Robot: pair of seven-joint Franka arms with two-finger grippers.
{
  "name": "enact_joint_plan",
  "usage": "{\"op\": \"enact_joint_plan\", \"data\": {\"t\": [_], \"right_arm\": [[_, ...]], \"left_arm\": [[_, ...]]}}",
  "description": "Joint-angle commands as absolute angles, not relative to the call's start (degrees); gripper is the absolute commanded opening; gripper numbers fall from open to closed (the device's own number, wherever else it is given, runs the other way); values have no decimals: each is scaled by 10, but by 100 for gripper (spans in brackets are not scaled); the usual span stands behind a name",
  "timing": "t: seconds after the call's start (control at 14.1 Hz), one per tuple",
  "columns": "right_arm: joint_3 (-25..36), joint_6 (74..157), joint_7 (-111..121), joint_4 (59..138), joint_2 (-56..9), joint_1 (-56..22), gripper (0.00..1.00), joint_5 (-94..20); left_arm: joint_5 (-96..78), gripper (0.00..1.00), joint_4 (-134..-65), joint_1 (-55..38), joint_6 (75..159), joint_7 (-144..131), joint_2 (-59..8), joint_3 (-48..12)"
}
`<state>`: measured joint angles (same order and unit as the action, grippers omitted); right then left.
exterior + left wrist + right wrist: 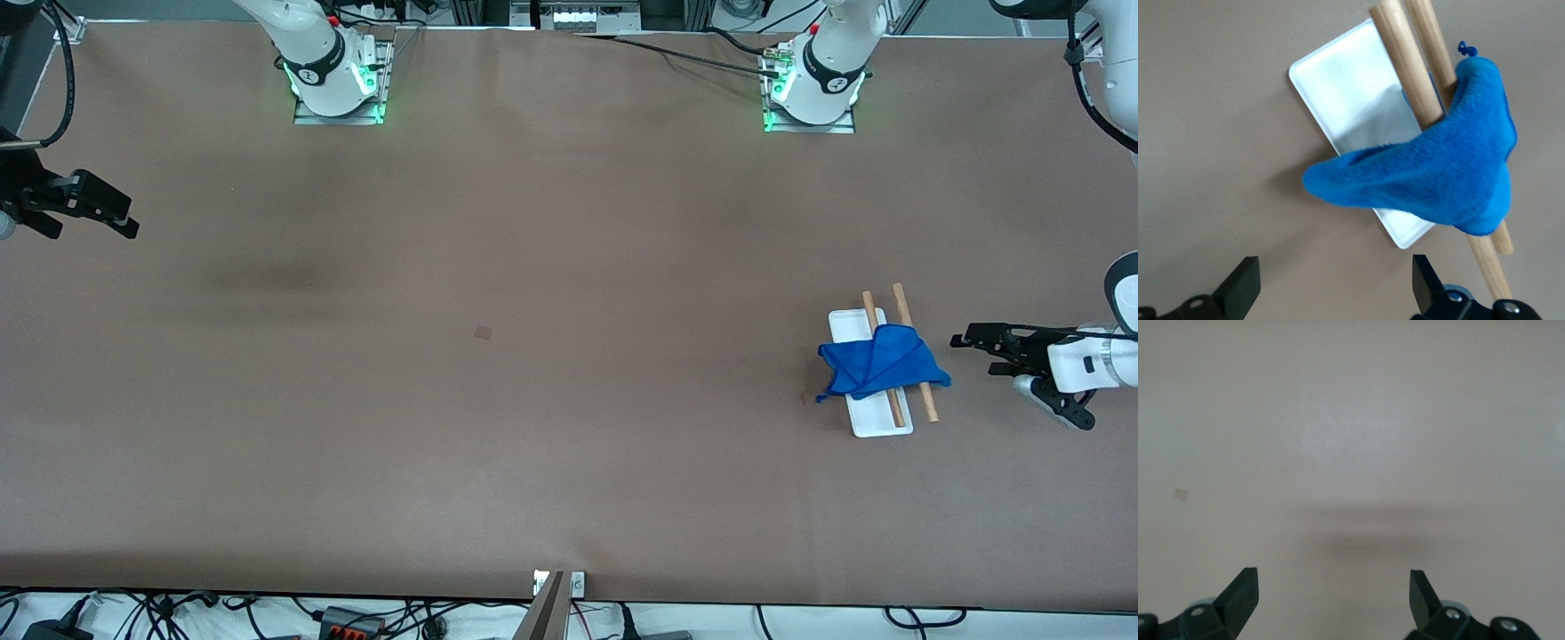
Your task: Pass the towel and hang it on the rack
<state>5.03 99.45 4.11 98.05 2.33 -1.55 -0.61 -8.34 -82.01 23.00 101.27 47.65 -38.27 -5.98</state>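
Jaws wide on both: left gripper (973,354) empty just beside the rack (876,418), right gripper (120,218) waiting over bare surface (498,222). Towel (876,363) draped across both rods. Best withdrawn straight and level, well clear of the cloth, to avoid snagging.

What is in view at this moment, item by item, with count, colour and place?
towel: one, blue, draped across both rods of the rack, touched by neither claw.
rack: one, white tray base with two light-brown wooden rods, toward the left arm's end of the table.
table: one, brown surface, with a small darker square patch near its middle.
left claw: one, black, open, empty, beside the rack over the left arm's end of the table.
right claw: one, black, open, empty, over the right arm's end of the table, waiting.
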Motion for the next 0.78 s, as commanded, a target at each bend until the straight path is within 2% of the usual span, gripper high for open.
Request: {"op": "enact_joint_plan", "data": {"t": [0.0, 0.28, 0.5, 0.71], "right_arm": [[44, 985, 43, 976, 25, -13, 100, 2], [44, 985, 42, 975, 25, -11, 100, 1], [30, 985, 43, 972, 25, 1, 100, 0], [-13, 985, 44, 972, 25, 33, 100, 2]], "left_arm": [[-82, 100, -809, 236, 980, 484, -354, -67], [-87, 100, -807, 236, 920, 482, -318, -68], [-80, 100, -713, 226, 823, 466, -319, -65], [-79, 100, -695, 193, 807, 459, -324, -62]]}}
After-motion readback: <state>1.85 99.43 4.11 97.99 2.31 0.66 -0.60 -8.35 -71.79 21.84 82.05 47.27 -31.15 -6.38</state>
